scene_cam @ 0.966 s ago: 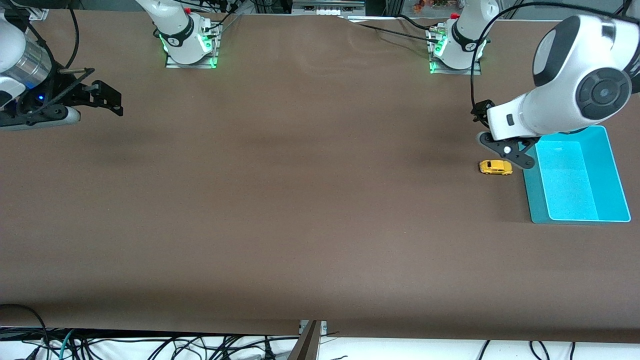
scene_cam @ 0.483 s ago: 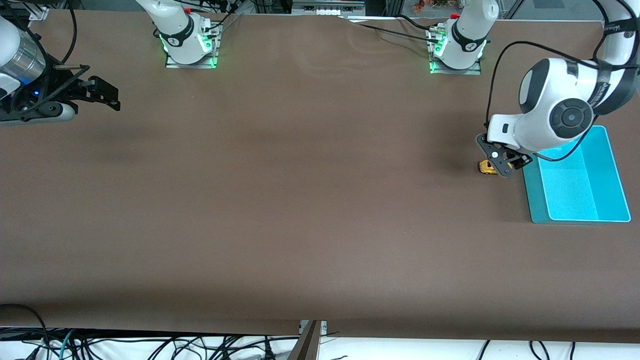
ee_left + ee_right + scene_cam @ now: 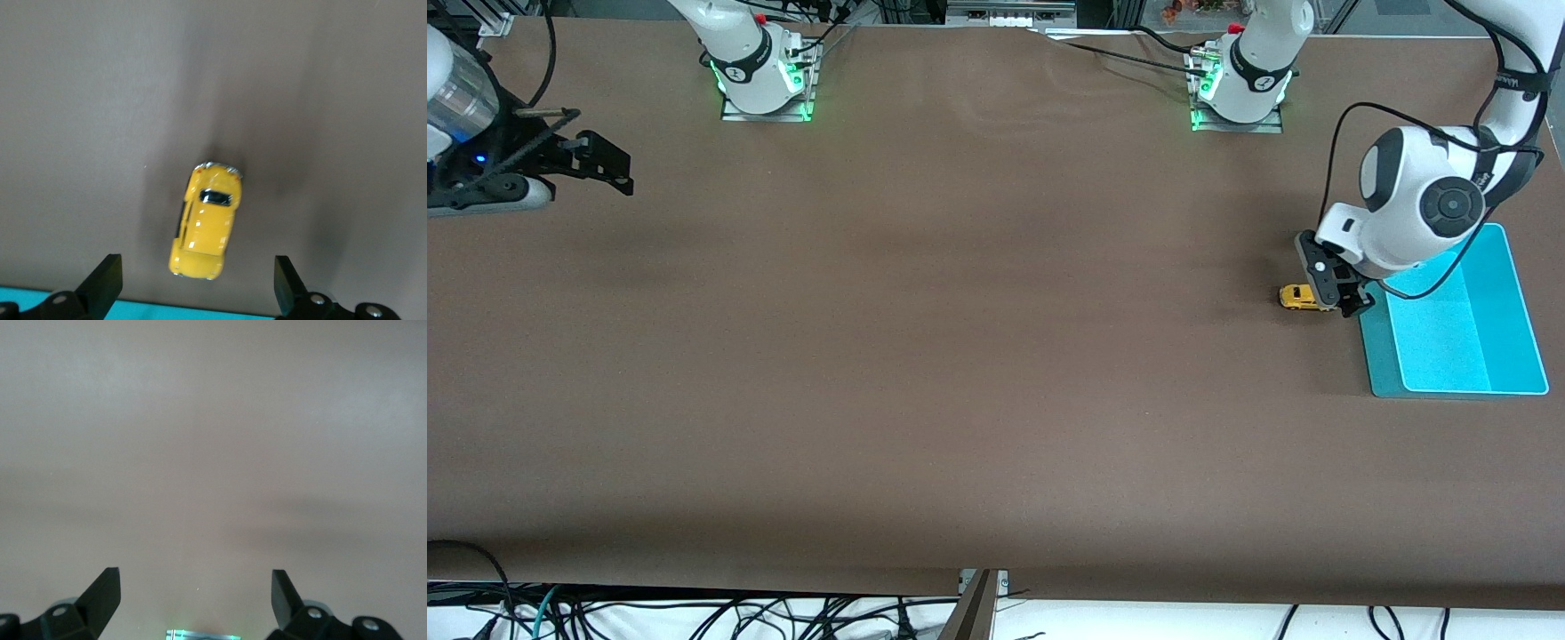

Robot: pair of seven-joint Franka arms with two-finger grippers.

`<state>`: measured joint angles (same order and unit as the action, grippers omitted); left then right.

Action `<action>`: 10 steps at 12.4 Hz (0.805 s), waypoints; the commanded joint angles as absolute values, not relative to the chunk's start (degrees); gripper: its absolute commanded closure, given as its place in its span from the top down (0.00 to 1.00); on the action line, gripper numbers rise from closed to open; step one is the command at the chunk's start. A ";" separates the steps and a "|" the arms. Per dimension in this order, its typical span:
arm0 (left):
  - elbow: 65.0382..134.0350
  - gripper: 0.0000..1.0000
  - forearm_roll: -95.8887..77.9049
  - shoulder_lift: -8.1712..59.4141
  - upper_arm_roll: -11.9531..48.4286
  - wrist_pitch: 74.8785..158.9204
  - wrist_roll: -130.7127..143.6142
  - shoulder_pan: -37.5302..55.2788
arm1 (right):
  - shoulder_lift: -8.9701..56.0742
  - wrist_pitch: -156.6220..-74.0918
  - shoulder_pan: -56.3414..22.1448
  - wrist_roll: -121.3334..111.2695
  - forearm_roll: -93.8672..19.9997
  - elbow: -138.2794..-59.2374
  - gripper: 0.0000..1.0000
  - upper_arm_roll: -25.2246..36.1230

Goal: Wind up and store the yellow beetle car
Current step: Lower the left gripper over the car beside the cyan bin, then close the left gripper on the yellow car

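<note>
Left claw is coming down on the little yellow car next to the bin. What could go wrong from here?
1. The yellow beetle car lies askew between the open left claw fingers, so closing may twist or roll it away.
2. The teal bin sits right beside the car; a finger could strike its rim.
3. The right claw waits at the table's other end, too distant to help.

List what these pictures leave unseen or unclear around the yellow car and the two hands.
- Yellow beetle car: in the front view the left hand covers its end toward the teal bin.
- Car's wind-up part: not visible in either view.
- Right hand: its arm is cut off by the front view's edge.
</note>
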<state>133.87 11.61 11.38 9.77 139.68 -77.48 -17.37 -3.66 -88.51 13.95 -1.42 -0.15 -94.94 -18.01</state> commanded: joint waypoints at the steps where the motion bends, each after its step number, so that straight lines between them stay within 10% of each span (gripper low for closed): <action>1: 134.03 1.00 12.83 17.48 10.63 147.20 -83.93 -21.17 | -3.25 -87.10 13.97 -0.62 0.70 -92.99 1.00 -17.58; 8: 138.78 0.99 12.22 18.63 11.43 153.28 -83.85 -21.27 | -2.37 -86.75 14.06 -1.05 0.27 -92.90 1.00 -16.00; 10: 138.69 0.50 12.13 18.55 11.43 153.37 -84.20 -21.36 | -2.20 -86.66 13.98 -1.14 0.09 -92.90 1.00 -15.82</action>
<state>138.09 11.61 19.22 11.02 152.58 -83.28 -20.72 -2.65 -88.11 14.09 -1.42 -0.04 -94.14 -16.07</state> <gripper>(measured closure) 0.084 0.000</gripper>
